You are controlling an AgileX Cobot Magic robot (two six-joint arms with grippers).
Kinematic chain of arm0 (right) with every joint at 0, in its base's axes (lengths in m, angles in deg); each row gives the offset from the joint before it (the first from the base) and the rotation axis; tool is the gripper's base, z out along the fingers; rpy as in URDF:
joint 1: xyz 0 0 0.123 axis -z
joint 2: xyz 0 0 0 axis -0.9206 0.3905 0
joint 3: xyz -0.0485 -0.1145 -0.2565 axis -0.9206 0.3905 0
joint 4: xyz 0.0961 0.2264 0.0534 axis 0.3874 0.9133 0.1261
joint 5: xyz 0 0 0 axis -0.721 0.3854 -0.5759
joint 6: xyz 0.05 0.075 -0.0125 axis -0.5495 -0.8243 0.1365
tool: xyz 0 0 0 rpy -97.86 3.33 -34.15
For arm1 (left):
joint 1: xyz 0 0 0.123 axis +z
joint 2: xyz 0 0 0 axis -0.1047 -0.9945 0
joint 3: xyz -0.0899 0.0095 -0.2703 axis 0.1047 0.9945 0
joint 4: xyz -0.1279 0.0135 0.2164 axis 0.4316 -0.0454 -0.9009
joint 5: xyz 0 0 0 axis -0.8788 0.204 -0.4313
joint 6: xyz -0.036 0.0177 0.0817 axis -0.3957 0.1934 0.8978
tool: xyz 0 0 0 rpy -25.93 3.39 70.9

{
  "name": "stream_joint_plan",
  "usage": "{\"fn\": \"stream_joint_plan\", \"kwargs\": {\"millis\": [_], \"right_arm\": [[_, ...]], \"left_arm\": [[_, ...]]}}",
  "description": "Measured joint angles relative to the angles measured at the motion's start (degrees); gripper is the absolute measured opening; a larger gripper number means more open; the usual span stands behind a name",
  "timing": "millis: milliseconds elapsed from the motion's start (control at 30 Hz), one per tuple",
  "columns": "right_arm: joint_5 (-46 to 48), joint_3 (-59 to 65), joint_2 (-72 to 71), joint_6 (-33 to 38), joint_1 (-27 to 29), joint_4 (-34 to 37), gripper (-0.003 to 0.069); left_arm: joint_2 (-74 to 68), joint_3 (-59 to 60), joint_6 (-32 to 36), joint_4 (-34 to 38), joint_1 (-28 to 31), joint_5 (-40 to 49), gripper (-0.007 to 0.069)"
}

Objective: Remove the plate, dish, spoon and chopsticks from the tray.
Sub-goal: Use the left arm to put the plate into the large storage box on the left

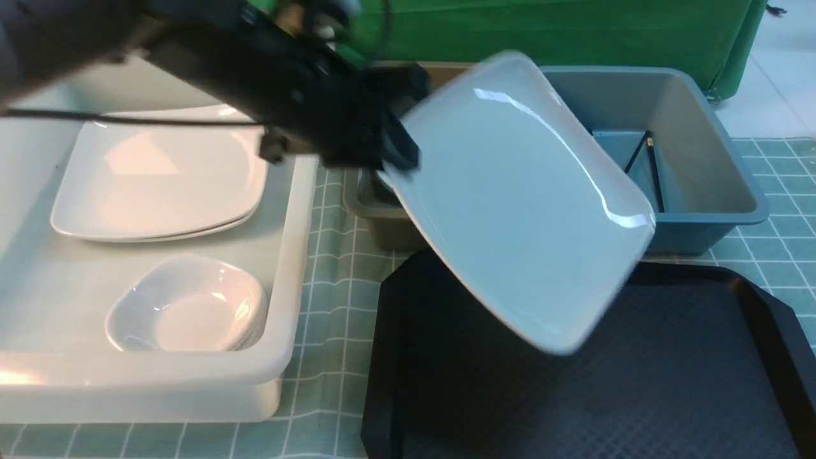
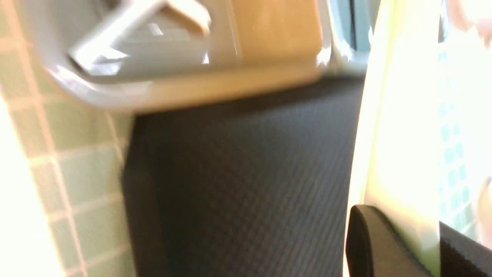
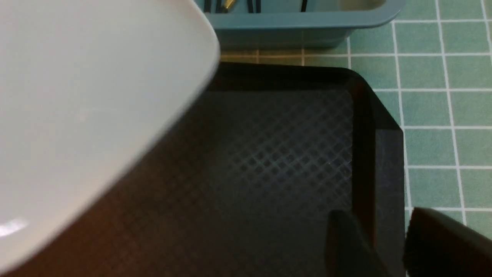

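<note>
My left gripper (image 1: 398, 156) is shut on one edge of the large white plate (image 1: 519, 204), which hangs steeply tilted above the far left part of the black tray (image 1: 637, 382). In the left wrist view the plate's rim (image 2: 399, 134) sits clamped in the gripper (image 2: 403, 223) over the tray (image 2: 246, 173). The black chopsticks (image 1: 653, 166) lie in the blue-grey bin (image 1: 714, 153). Small white dishes (image 1: 188, 306) sit stacked in the white tub. The spoon is in the grey-brown bin. My right gripper (image 3: 378, 219) is open and empty above the tray's right rim (image 3: 388, 161), away from the plate (image 3: 77, 96).
A white tub (image 1: 290, 268) on the left holds flat white plates (image 1: 159, 178) and the small dishes. A grey-brown bin (image 1: 382, 223) stands behind the tray, partly hidden by the plate. A green checked cloth (image 1: 338, 268) covers the table.
</note>
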Motion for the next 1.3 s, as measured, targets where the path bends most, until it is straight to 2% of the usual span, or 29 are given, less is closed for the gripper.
{"fn": "stream_joint_plan", "kwargs": {"millis": [100, 433, 600, 867, 1300], "right_arm": [[0.0, 0.0, 0.0, 0.0, 0.0, 0.0, 0.0260], [-0.1, 0.0, 0.0, -0.1, 0.0, 0.0, 0.0260], [-0.1, 0.0, 0.0, -0.1, 0.0, 0.0, 0.0260], [-0.1, 0.0, 0.0, -0.1, 0.0, 0.0, 0.0260], [-0.1, 0.0, 0.0, -0.1, 0.0, 0.0, 0.0260]], "left_arm": [[1.9, -1.1, 1.8, 2.7, 6.8, 0.9, 0.0027], [5.9, -1.6, 5.0, 3.2, 30.7, 3.8, 0.0027], [6.1, -1.7, 6.9, 5.5, 40.0, 3.6, 0.0027], [5.8, -1.7, 8.4, 4.7, 46.6, 0.5, 0.0027], [-5.5, -2.0, 8.6, 4.8, 46.3, -3.8, 0.0027]]}}
